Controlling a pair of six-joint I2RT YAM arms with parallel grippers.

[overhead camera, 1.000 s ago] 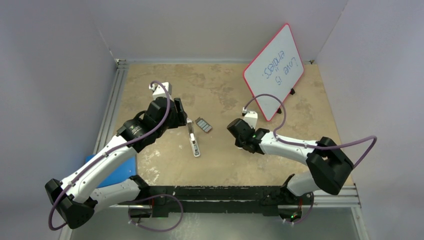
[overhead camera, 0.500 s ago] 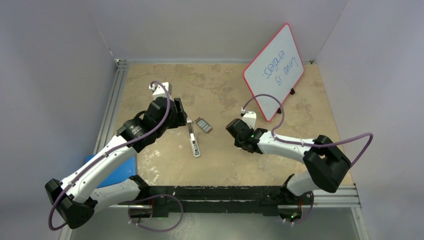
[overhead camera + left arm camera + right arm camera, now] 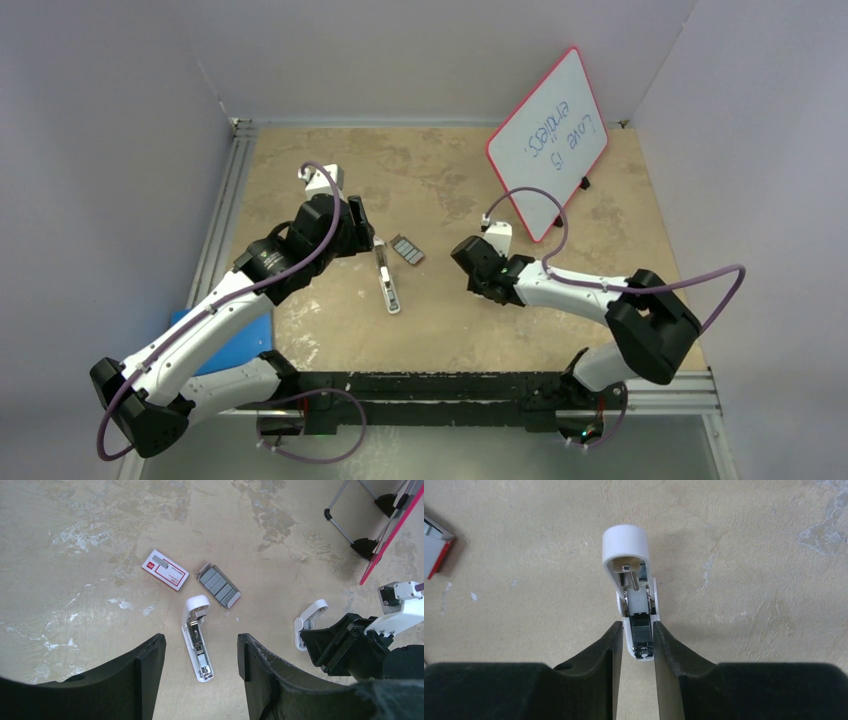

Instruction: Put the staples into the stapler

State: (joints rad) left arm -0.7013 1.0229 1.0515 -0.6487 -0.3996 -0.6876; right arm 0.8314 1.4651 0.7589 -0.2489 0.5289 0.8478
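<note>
The table (image 3: 440, 330) is a mottled tan slab with pale walls around it. A whiteboard (image 3: 548, 140), red-rimmed and carrying blue handwriting, stands tilted at the far right.

The left arm (image 3: 215, 310) reaches up from the near left corner towards the middle. The right arm (image 3: 580, 290) comes in from the right, bent low over the table.

The left gripper (image 3: 200, 641) hangs above the table with its jaws spread wide and nothing between them. In its wrist view the stapler (image 3: 198, 639) lies straight below the gap. The right gripper (image 3: 636, 630) has its jaws slightly open and opening around one end of a white piece (image 3: 631, 592), a short stubby part with a rounded far end and small metal bits in its hollow. That piece rests on the table.

The stapler lies flat near the table's middle, between the two grippers, with its metal channel facing up and its rounded white end pointing away from the arms. The white piece sits well to its right.

A sleeve (image 3: 165, 570) (red and white card) lies just beyond the stapler, to its left. The staples (image 3: 219, 585), grey strips side by side in a small flat tray, lie just beyond the stapler's rounded end and a little to its right. They are near the sleeve but not touching it.
</note>
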